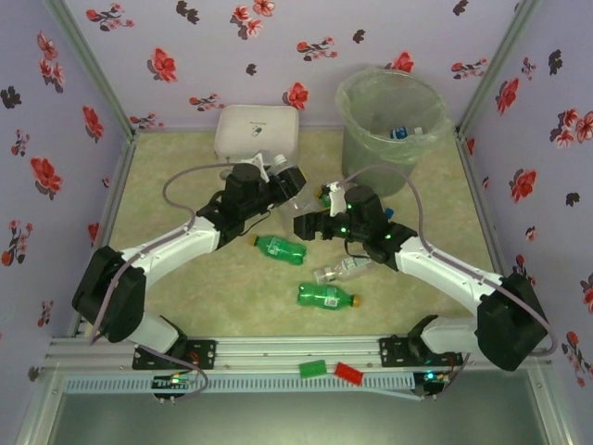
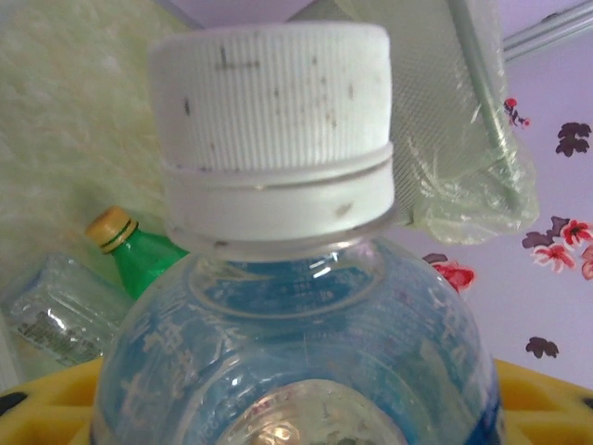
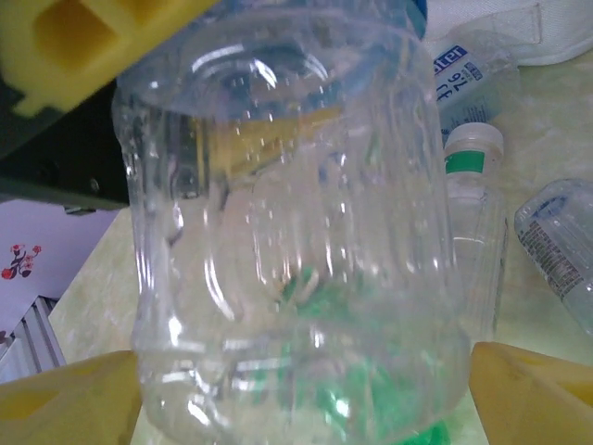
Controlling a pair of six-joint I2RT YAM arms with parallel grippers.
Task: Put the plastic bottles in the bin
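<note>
Left end effector (image 1: 281, 188): clamped on the clear bottle (image 1: 293, 198). Yellow fingers (image 2: 542, 394) sit either side of its shoulder, and the white ribbed cap (image 2: 271, 120) points away from the wrist.
Right end effector (image 3: 296, 403): jaws wide, yellow fingertips (image 3: 65, 403) flanking the base end of the same clear bottle. Whether they touch it is too close to call.
Meeting point: both end effectors face each other above the desk (image 1: 185, 297), the bottle between them.
Bin (image 1: 375, 153): beyond the right end effector, well apart from it, bag-lined. A blue-labelled bottle (image 1: 405, 133) lies inside.
First green bottle (image 1: 280, 248): on the desk, on the base side of the left end effector.
Second green bottle (image 1: 326, 296): further toward the bases.
Yellow-capped green bottle (image 2: 139, 260): just past the held bottle, left of its neck.
Loose clear bottle (image 1: 341, 271): lying on the base side of the right end effector.
White box (image 1: 258, 132): beyond the left end effector.
</note>
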